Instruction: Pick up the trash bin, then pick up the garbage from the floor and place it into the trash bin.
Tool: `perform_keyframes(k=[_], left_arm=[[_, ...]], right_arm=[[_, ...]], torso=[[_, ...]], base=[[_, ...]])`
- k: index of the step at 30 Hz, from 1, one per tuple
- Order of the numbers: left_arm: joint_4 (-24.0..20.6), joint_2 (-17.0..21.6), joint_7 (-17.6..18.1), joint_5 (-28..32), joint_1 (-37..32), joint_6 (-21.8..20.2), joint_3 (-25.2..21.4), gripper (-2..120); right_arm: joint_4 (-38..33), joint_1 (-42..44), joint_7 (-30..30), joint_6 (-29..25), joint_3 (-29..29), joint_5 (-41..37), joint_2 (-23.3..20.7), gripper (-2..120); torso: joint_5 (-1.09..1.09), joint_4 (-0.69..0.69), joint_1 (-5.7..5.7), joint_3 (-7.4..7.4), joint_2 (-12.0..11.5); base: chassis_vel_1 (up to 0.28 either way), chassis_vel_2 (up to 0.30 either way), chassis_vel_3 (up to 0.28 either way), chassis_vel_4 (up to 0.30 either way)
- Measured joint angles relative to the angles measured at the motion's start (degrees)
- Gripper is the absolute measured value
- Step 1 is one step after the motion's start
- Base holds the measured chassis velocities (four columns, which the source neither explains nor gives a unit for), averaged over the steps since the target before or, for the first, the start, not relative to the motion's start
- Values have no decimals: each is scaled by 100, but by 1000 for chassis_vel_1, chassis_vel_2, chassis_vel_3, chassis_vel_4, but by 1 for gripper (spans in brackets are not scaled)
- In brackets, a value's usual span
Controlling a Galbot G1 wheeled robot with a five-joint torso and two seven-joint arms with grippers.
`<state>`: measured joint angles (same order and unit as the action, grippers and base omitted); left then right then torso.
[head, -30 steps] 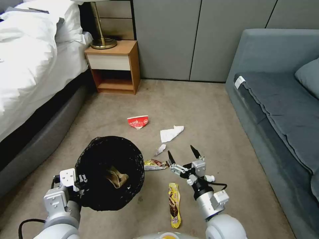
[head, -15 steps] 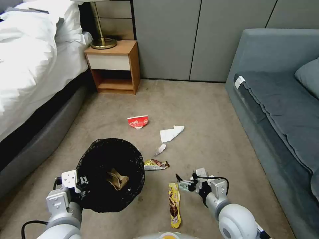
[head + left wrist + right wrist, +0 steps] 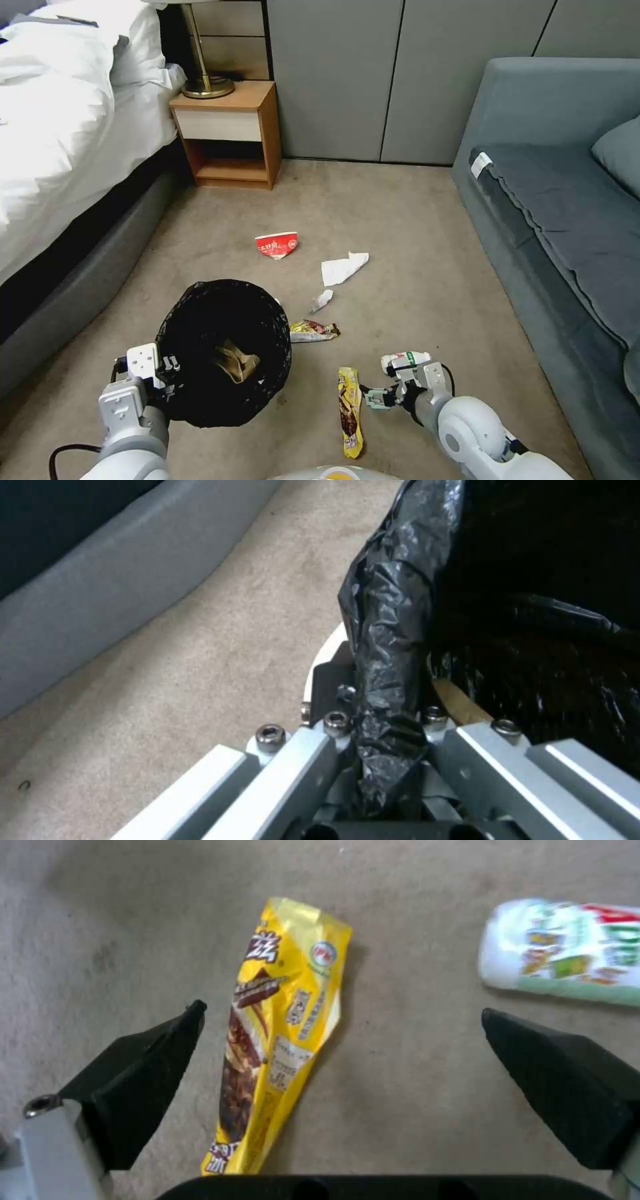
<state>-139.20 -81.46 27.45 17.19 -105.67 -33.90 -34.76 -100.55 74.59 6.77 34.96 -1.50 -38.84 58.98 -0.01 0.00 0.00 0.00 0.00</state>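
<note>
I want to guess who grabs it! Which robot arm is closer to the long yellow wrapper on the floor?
Right. The right gripper hangs open just above the yellow wrapper, jaws on either side. The left gripper is farther away, shut on the trash bin.

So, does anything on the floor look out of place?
Yes: litter lies scattered on the carpet: a yellow wrapper, a small white bottle, a crushed red-white cup and crumpled tissue.
</note>
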Motion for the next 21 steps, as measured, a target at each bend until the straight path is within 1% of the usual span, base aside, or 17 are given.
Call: perform_keyframes(k=[1,2,5,6,9,16,18,19,21], left_arm=[[1,-6,0,-16,-15,6,-1,1],[1,-6,0,-16,-15,6,-1,1],[1,-26,-3,-49,-59,25,-13,1],[1,-26,-3,-49,-59,25,-13,1],[-7,-34,-3,-73,-85,30,-28,1],[-40,-40,-6,-96,-130,42,-47,1],[-58,-37,-8,-108,-151,52,-55,1],[-58,-37,-8,-108,-151,52,-55,1],[-74,-37,-9,-110,-164,64,-60,1]], right_arm=[[154,-55,-53,-27,68,79,112,100],[154,-55,-53,-27,68,79,112,100],[548,-187,-211,-137,191,290,423,100],[548,-187,-211,-137,191,290,423,100],[832,-293,-304,-214,273,428,686,100],[1339,-461,-454,-395,305,642,996,100],[1566,-531,-499,-492,286,732,1097,95],[1566,-531,-499,-492,286,732,1097,95],[1709,-569,-530,-554,252,786,1160,85]], torso=[[1,0,0,0,0],[1,0,0,0,0],[1,0,0,0,0],[1,0,0,0,0],[0,0,0,0,0],[-1,0,0,0,0],[0,0,0,0,0],[0,0,0,0,0],[0,0,0,0,0]], base=[[0,0,0,0],[0,0,0,0],[0,0,0,0],[0,0,0,0],[0,0,0,0],[0,0,0,0],[0,0,0,0],[0,0,0,0],[0,0,0,0]])
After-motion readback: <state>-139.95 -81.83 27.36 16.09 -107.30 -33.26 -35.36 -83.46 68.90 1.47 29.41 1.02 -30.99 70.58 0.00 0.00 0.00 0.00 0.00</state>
